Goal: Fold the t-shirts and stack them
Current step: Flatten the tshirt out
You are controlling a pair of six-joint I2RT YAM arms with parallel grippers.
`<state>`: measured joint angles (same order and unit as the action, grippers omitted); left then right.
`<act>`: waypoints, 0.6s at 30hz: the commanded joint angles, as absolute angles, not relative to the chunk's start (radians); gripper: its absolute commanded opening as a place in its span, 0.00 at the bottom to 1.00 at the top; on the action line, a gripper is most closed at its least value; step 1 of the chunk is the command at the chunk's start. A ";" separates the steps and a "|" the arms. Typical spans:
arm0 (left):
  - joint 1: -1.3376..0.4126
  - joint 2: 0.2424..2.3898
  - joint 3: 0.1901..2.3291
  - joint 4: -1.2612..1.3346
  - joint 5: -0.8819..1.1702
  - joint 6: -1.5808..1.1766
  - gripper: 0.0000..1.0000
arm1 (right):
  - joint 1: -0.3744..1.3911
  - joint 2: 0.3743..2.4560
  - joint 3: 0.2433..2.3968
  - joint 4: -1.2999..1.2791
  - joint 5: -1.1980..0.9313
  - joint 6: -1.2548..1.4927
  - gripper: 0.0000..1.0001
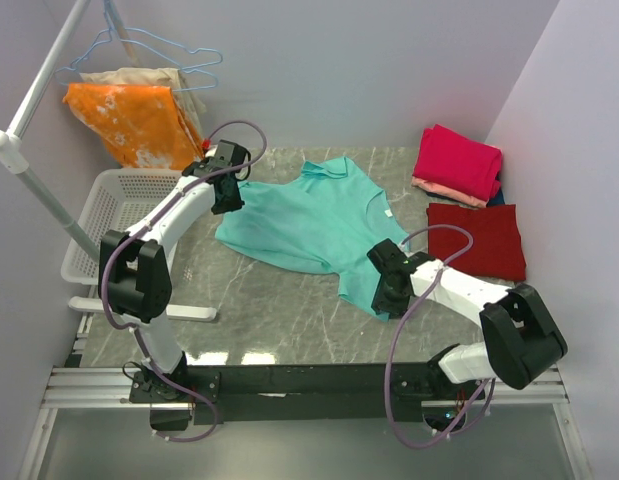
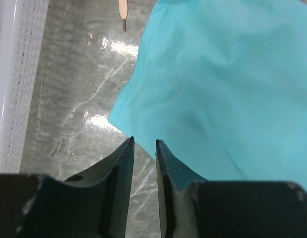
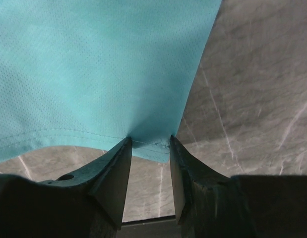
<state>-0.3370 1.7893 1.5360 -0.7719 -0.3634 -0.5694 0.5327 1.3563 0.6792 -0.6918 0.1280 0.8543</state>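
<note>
- The teal t-shirt [image 1: 307, 222] lies spread face-up near the middle of the desk [image 1: 289, 315], collar toward the red shirts and hem toward the white basket.
- At the right edge, the magenta-pink shirt [image 1: 457, 158] sits folded on the salmon shirt [image 1: 441, 189], with the dark red shirt [image 1: 479, 240] flat just beside them.
- The right jaws are still part open around the near sleeve edge of the teal shirt. In the right wrist view the stitched sleeve edge lies nearly flat between the open fingers.
- The left jaws stand a narrow gap apart with nothing between them, poised just short of the shirt's far-left edge, near the white basket [image 1: 109, 210].
- The cloth looks thin, light and limp. It probably sags and drags from any single hold, so two spaced holds would suit it better.
- The doubled hem and the sleeve or shoulder seam are the firmest places to pinch. A hold on mid-panel would likely catch only one layer.
- The polished desk probably lets the shirt slide, so a sideways pull could shift the whole garment rather than fold it.
</note>
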 commanded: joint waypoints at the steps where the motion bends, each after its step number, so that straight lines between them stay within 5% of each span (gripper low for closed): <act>1: -0.330 1.730 1.534 -0.759 -0.362 -0.568 0.31 | 0.551 1.367 0.646 -0.672 0.124 0.893 0.44; 8: -0.327 1.721 1.548 -0.767 -0.353 -0.568 0.31 | 0.551 1.422 0.641 -0.643 0.094 0.894 0.40; 11: -0.325 1.715 1.549 -0.770 -0.354 -0.568 0.31 | 0.552 1.443 0.652 -0.634 0.086 0.888 0.05; 12: -0.327 1.713 1.548 -0.772 -0.354 -0.568 0.31 | 0.552 1.448 0.656 -0.635 0.086 0.888 0.00; 18: -0.324 1.695 1.525 -0.779 -0.361 -0.577 0.31 | 0.565 1.390 0.744 -0.713 0.164 0.882 0.00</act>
